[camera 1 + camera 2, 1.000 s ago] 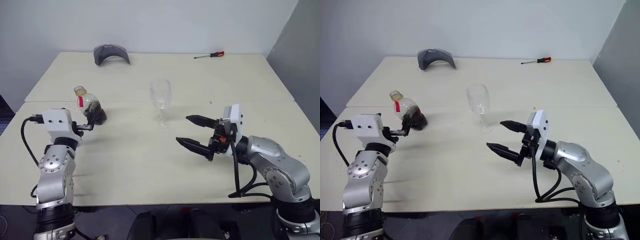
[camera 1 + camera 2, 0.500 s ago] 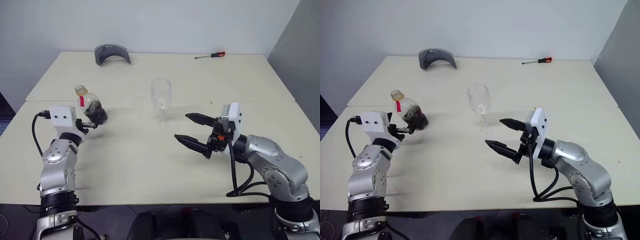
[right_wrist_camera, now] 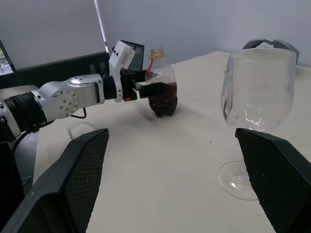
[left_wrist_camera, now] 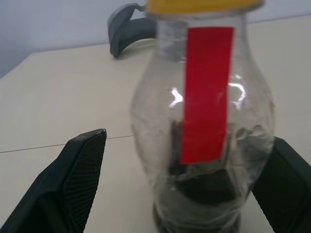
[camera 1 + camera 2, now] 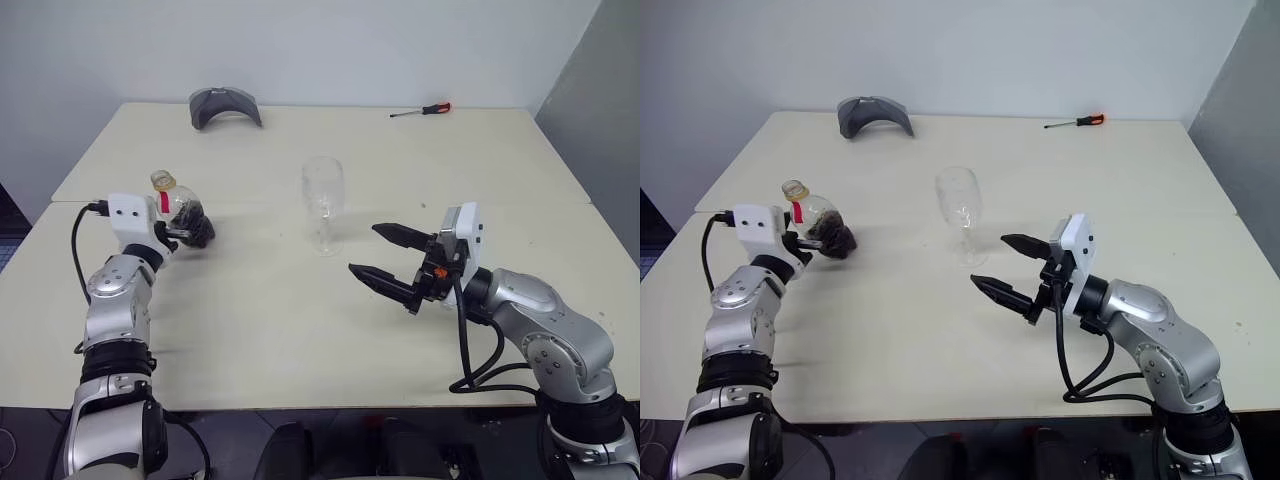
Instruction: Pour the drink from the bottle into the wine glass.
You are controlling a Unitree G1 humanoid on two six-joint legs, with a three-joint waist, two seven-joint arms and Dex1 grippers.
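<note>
The bottle, clear with a yellow ring around its open neck and a red strip, stands upright at the table's left side. The dark drink fills only its bulbous bottom. My left gripper is open, level, with one finger on each side of the bottle's lower body; a gap shows on at least one side. The empty wine glass stands mid-table, to the right of the bottle. My right gripper hovers open and empty just right of the glass's foot, pointing towards it.
A grey curved object lies at the table's far edge behind the bottle. A red-handled screwdriver lies at the far right. A seam between two tabletops runs across behind the bottle and glass.
My left arm has stretched forward, bringing its open fingers from just short of the bottle to either side of it. The right gripper, the bottle and the glass kept still.
</note>
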